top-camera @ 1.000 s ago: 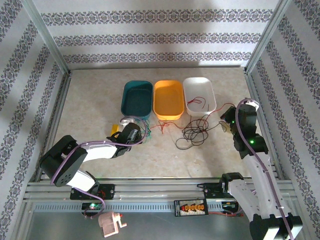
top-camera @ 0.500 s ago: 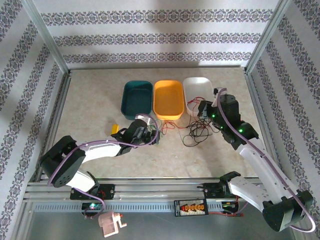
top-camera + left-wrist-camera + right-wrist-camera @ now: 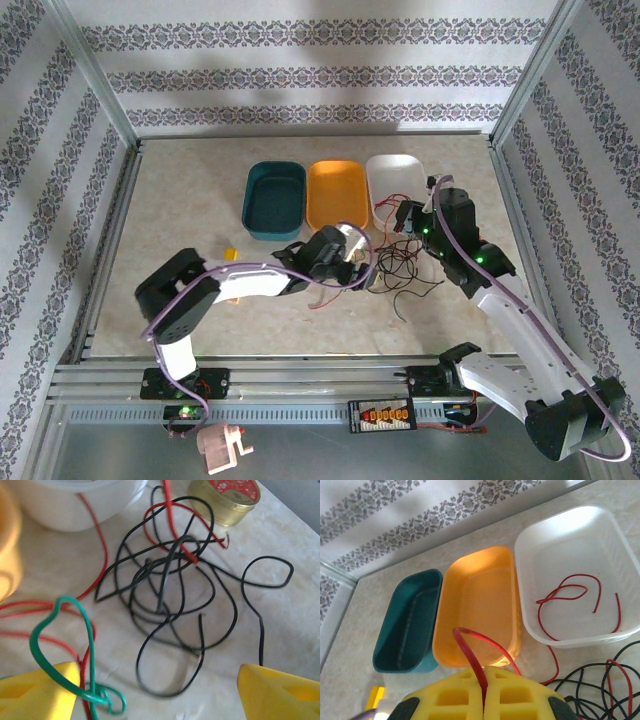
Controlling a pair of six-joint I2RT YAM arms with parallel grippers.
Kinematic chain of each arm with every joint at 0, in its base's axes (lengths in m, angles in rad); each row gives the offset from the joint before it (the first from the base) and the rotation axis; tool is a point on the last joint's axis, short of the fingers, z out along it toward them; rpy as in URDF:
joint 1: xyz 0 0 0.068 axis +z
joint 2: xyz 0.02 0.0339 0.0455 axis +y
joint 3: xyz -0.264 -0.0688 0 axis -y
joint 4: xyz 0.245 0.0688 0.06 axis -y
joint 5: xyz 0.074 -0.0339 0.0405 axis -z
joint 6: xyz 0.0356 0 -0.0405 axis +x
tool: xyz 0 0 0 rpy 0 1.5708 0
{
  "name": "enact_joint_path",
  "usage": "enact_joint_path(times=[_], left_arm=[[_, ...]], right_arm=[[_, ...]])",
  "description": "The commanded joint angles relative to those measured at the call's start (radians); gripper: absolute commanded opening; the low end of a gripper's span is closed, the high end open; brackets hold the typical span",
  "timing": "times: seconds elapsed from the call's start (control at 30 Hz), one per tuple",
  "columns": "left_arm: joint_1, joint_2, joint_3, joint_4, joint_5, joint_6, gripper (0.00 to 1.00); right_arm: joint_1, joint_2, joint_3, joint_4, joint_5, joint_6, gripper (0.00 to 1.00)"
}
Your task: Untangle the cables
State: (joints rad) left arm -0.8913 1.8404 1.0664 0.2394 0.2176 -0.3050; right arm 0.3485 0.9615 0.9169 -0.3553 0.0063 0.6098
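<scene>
while left gripper (image 3: 159,680) gapes over the cables (image 3: 163,585), right gripper (image 3: 484,672) pinches a red cable (image 3: 468,652).

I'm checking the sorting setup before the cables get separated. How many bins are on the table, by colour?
Teal bin: 1
Orange bin: 1
White bin: 1
Total: 3
</scene>
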Motion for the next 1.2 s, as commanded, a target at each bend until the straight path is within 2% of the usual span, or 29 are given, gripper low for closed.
enact_joint_path(times=[0.0, 0.1, 0.2, 0.4, 0.47, 0.67, 0.87, 0.97, 1.17], left_arm=[[-0.011, 0.095, 0.109, 0.018, 0.025, 0.051, 0.80], [-0.011, 0.174, 0.197, -0.004, 0.026, 0.064, 0.75], [-0.012, 0.227, 0.253, -0.010, 0.029, 0.063, 0.61], [-0.012, 0.269, 0.259, 0.006, 0.002, 0.027, 0.08], [-0.012, 0.260, 0.227, 0.030, -0.028, 0.003, 0.00], [0.002, 0.169, 0.051, 0.114, -0.168, -0.107, 0.00], [0.009, 0.056, -0.127, 0.122, -0.275, -0.165, 0.00], [0.015, 0.020, -0.185, 0.132, -0.310, -0.191, 0.00], [0.039, -0.017, -0.224, 0.096, -0.390, -0.221, 0.00]], right_arm=[[-0.053, -0.034, 0.000, 0.006, -0.047, 0.056, 0.00], [-0.096, -0.053, -0.015, 0.004, -0.094, 0.070, 0.00], [-0.111, -0.067, -0.023, -0.001, -0.113, 0.074, 0.00], [-0.118, -0.086, -0.020, -0.008, -0.111, 0.081, 0.00], [-0.125, -0.087, -0.011, -0.014, -0.109, 0.078, 0.00], [-0.144, -0.113, 0.026, -0.029, -0.059, 0.046, 0.00], [-0.165, -0.185, 0.066, -0.016, 0.137, -0.009, 0.00], [-0.183, -0.206, 0.083, -0.005, 0.211, -0.023, 0.00], [-0.212, -0.225, 0.120, 0.018, 0.275, -0.036, 0.00]])
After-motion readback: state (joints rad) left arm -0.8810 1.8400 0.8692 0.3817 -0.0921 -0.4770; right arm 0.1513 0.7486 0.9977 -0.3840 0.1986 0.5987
